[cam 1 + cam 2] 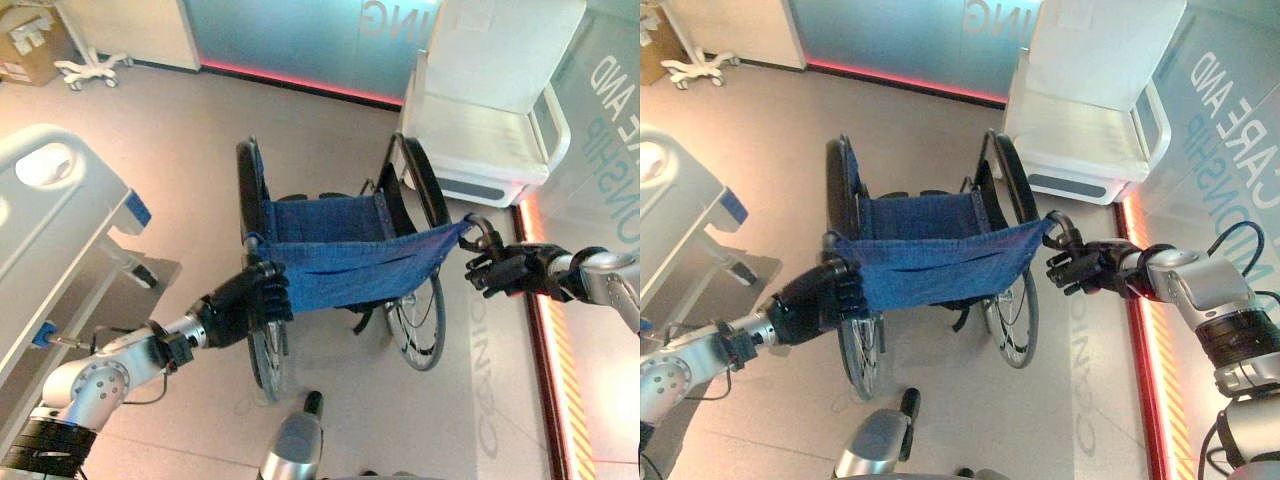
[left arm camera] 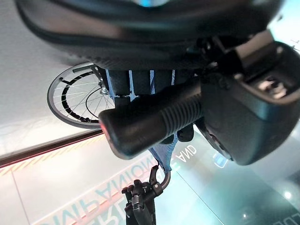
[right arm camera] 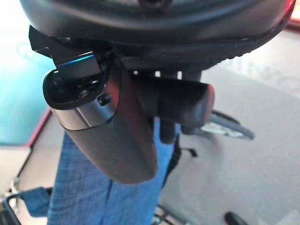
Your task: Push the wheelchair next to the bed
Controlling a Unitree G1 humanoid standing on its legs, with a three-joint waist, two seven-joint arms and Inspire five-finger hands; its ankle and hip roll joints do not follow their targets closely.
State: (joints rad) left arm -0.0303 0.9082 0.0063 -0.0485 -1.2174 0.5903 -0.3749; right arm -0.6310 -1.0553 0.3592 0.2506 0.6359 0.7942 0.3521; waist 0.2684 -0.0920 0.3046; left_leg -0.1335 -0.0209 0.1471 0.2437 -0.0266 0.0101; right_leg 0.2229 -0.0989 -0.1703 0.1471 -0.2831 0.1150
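Note:
A wheelchair with a blue cloth seat and backrest stands on the floor in front of me, its back towards me. My left hand is shut on the left push handle, a black ribbed grip with fingers and thumb curled round it. At the other end of the backrest, my right hand is shut on the right push handle. The bed, white and grey, lies to the left, with a stretch of floor between it and the wheelchair.
A white armchair stands at the back right, close behind the wheelchair's right wheel. A red lit strip runs along the glass wall on the right. A cardboard box and a wheeled stand base sit far left.

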